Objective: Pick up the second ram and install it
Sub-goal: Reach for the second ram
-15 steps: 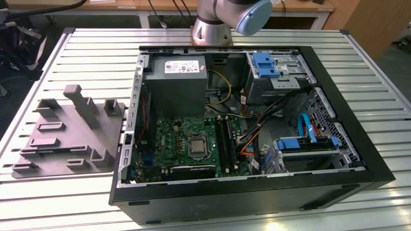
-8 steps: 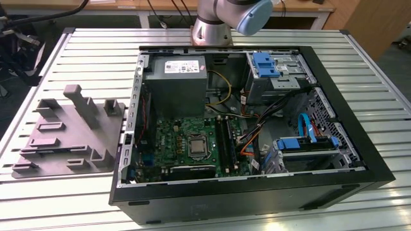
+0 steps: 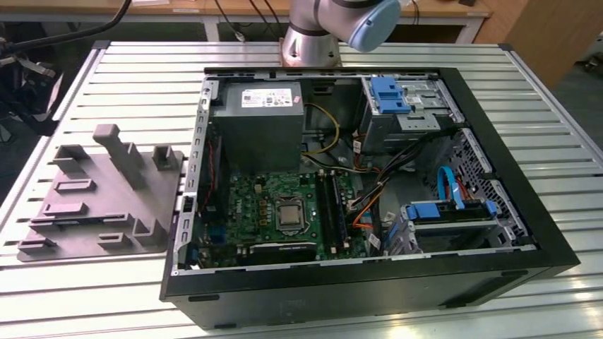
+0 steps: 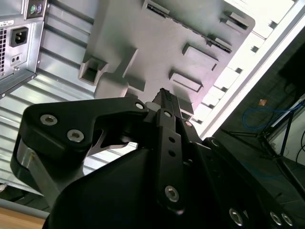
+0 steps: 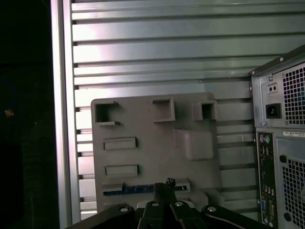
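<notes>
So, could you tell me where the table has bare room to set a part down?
Bare table lies to the exterior view's right of the computer case, and beyond the grey tray toward the far edge. Inside the case is crowded with cables.

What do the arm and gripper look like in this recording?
In the exterior view, the arm is a smooth silver-grey tube with a light blue cap at its joint. In both wrist views, the gripper is matte black: angular linked plates on a bulky body, fastened with round silver screw heads.
</notes>
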Robot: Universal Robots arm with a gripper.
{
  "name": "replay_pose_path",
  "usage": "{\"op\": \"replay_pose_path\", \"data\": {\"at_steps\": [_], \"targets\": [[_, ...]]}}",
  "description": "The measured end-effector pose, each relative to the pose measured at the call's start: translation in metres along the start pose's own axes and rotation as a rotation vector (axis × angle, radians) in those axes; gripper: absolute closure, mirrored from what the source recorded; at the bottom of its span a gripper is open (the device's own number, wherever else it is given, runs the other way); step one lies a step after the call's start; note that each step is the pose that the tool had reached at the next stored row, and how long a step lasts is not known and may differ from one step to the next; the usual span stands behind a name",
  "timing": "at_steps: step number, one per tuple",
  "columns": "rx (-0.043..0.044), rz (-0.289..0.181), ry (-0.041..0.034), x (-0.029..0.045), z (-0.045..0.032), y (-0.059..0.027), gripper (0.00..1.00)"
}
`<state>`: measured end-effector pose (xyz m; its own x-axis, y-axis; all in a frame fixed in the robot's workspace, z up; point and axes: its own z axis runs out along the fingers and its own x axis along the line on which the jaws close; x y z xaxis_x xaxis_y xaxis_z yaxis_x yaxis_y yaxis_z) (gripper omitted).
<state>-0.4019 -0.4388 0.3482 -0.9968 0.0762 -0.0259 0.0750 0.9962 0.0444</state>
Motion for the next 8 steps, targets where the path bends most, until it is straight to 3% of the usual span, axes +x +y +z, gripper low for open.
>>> {"op": "replay_pose_path", "data": {"at_steps": [8], "targets": [[-0.0001,0.0,-0.0001,0.0005,0.0057,-0.0096,0.9]]}}
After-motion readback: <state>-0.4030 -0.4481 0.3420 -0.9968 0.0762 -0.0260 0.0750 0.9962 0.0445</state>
